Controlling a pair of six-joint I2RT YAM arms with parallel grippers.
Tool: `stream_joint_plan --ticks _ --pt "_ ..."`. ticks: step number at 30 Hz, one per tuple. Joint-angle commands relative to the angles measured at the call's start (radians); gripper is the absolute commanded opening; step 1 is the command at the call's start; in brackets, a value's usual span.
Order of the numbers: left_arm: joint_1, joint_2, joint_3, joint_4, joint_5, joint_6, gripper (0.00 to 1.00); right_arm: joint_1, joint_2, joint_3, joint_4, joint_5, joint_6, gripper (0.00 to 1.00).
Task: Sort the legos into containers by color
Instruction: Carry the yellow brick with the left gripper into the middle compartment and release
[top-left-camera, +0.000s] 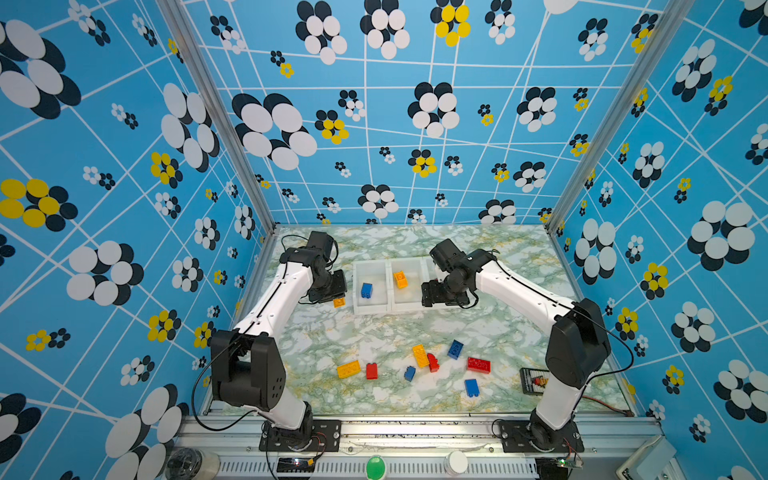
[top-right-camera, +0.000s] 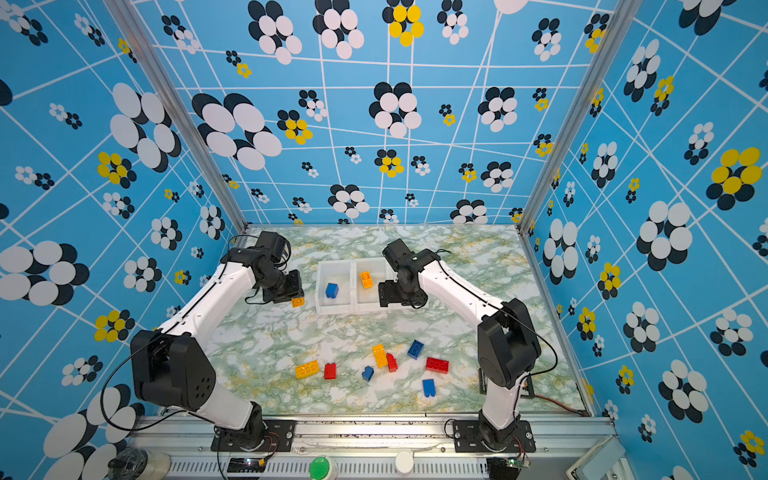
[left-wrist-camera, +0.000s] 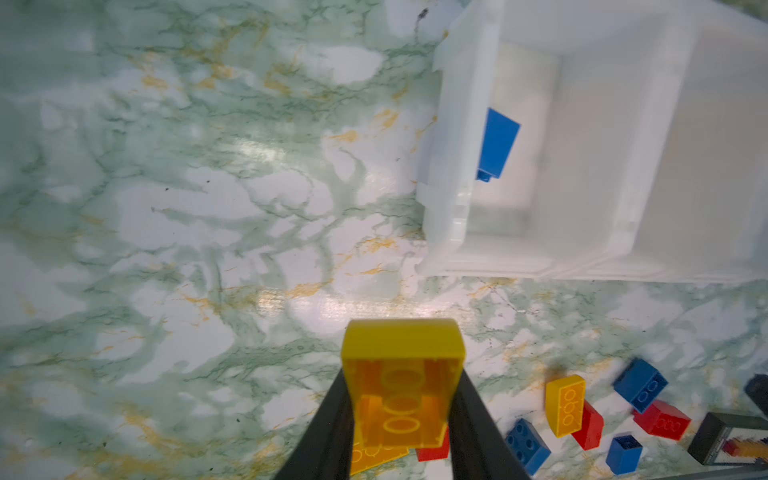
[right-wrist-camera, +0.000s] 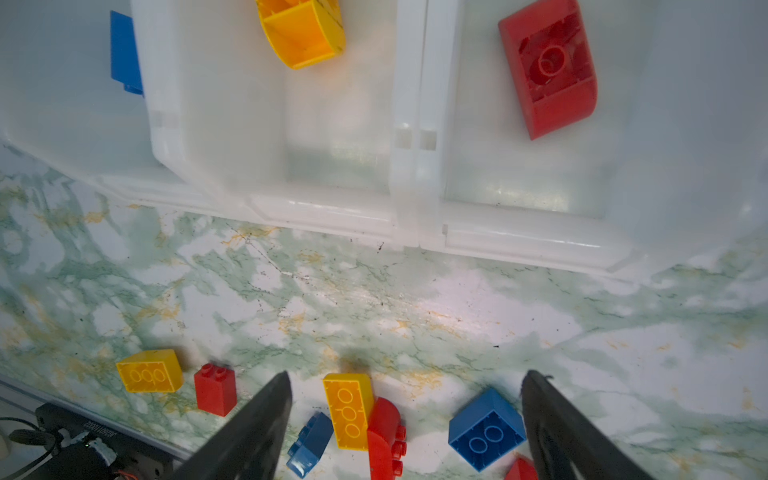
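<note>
Nearer than the bins (top-left-camera: 374, 310), loose legos (top-left-camera: 420, 355) dot the counter (top-left-camera: 332, 340). Just left of the bins, the left fingers (left-wrist-camera: 328, 432) pinch a yellow brick (left-wrist-camera: 401, 374). The right fingers (right-wrist-camera: 257, 428) hang wide open, empty, at the right bin. Inside lie a blue brick (top-left-camera: 366, 289), a yellow piece (top-left-camera: 400, 279), a red brick (right-wrist-camera: 548, 66), one per bin.

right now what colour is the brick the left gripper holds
Yellow brick, clearest in the left wrist view.

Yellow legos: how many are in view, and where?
4. One yellow brick held in the left gripper beside the bins; one in the middle bin; two on the table: one alone, one against a red brick. The arms may hide more.
</note>
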Motion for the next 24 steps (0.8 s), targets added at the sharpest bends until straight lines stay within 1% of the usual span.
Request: stream_joint_plan --ticks 1,7,13,18,24 --pt "-0.073 0.017 0.076 0.018 0.037 -0.067 0.17 -0.018 -0.054 -0.039 0.026 -0.018 0.03 0.89" --pt "-0.216 0.112 0.184 0.077 0.056 -0.114 0.17 -0.056 -0.116 -0.122 0.065 -0.052 0.056 0.89" --pt "-0.312 0.226 0.251 0.148 0.06 -0.132 0.17 -0.096 -0.176 -0.175 0.069 -0.06 0.058 0.91" --pt "-0.346 0.336 0.328 0.188 0.046 -0.121 0.17 -0.128 -0.218 -0.207 0.064 -0.062 0.058 0.91" --pt "-0.366 0.473 0.457 0.186 0.015 -0.093 0.17 -0.15 -0.247 -0.221 0.045 -0.057 0.054 0.91"
